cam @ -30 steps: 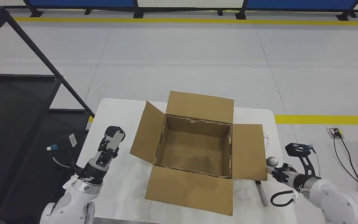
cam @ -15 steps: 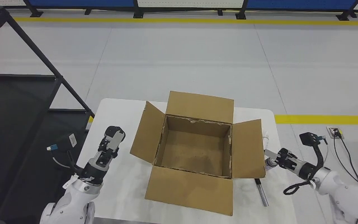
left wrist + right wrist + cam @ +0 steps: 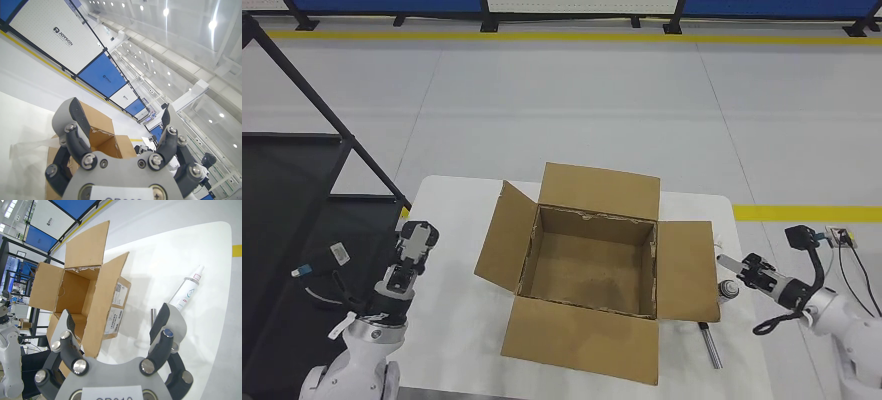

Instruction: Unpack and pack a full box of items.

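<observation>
Top view: brown cardboard box [image 3: 587, 268] sits centre, flaps open and empty, with the left gripper [image 3: 417, 235] to its left and the right gripper [image 3: 729, 265] to its right.
Left wrist: jaws spread, holding nothing.
Right wrist: jaws also spread. White plastic tube [image 3: 186, 291] lies right of the box. It's likely light, slick and prone to rolling, so pinch it mid-body.

The box [image 3: 587, 262] was plain brown cardboard (white labels [image 3: 113, 317] with black barcodes on one side), the table [image 3: 457, 310] white, the tube [image 3: 186, 291] white and clear.
</observation>
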Controlling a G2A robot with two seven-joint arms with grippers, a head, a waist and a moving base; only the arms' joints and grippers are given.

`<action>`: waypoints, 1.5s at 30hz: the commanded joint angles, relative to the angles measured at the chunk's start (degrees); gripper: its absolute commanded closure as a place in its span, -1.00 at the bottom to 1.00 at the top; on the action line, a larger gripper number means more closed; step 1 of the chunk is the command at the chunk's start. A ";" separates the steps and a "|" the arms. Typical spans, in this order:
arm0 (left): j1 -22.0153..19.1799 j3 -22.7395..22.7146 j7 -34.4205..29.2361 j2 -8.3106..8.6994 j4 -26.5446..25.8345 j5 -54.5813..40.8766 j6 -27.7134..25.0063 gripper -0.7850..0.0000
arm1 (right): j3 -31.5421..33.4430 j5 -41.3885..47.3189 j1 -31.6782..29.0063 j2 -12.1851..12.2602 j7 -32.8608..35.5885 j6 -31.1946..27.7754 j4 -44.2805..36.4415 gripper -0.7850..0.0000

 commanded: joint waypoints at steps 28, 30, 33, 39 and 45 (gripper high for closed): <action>1.13 -1.94 4.00 0.66 1.49 -3.13 -0.22 -1.00 | -13.89 1.47 11.52 1.84 8.34 2.27 5.82 -1.00; 1.31 -1.97 4.01 0.71 1.40 -3.35 -0.32 -1.00 | -14.82 1.37 12.25 1.89 8.27 2.60 6.28 -1.00; 1.60 -2.07 4.04 0.78 1.26 -3.47 -0.44 -1.00 | -15.82 1.51 13.04 2.01 8.49 2.54 6.87 -1.00; 2.19 -2.11 4.09 0.91 1.02 -3.77 -0.66 -1.00 | -17.97 1.73 14.49 2.19 8.51 2.56 7.69 -1.00; 2.91 -0.44 2.10 1.05 0.30 -3.67 -1.54 -1.00 | -19.45 1.80 15.59 2.38 7.95 2.86 8.23 -1.00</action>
